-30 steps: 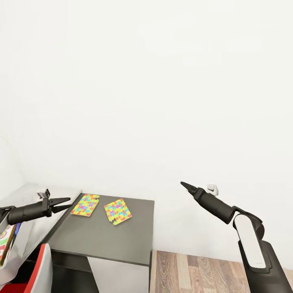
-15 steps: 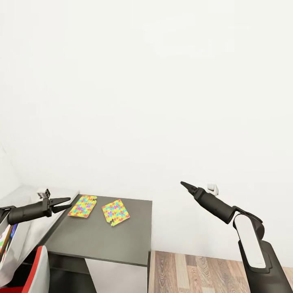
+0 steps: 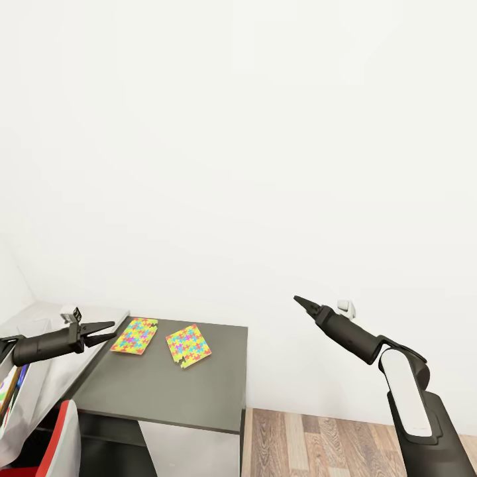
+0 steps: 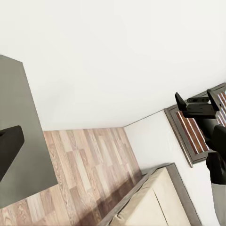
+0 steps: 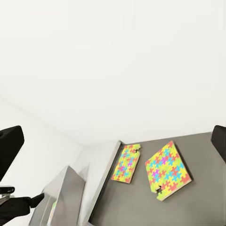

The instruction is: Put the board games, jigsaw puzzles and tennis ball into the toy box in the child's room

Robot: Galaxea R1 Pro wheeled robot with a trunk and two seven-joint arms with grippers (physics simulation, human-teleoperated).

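Observation:
Two jigsaw puzzles [image 3: 135, 335] [image 3: 189, 344] lie flat side by side at the back of the table's dark-grey wing [image 3: 165, 391]; they also show in the right wrist view [image 5: 125, 162] [image 5: 167, 170]. My left gripper [image 3: 114, 330] hovers open just left of them, level with the tabletop edge, holding nothing. Off the table's right side, above the floor, my right gripper [image 3: 298, 300] hangs in the air, its fingers [image 5: 10, 146] spread wide and empty. The light-grey toy box [image 3: 36, 387] sits at the far left, with a colourful printed box edge [image 3: 8, 391] showing in it.
A red-and-white chair [image 3: 65, 437] stands in front of the table at lower left. Wood-plank floor [image 3: 331, 444] lies to the right of the table. A white wrist camera [image 3: 346, 307] sits on my right arm. A beige furniture corner [image 4: 146, 197] shows in the left wrist view.
The whole view has shifted slightly, so the table and puzzles sit a little further left in the picture. Both arms keep the same pose and both grippers stay open.

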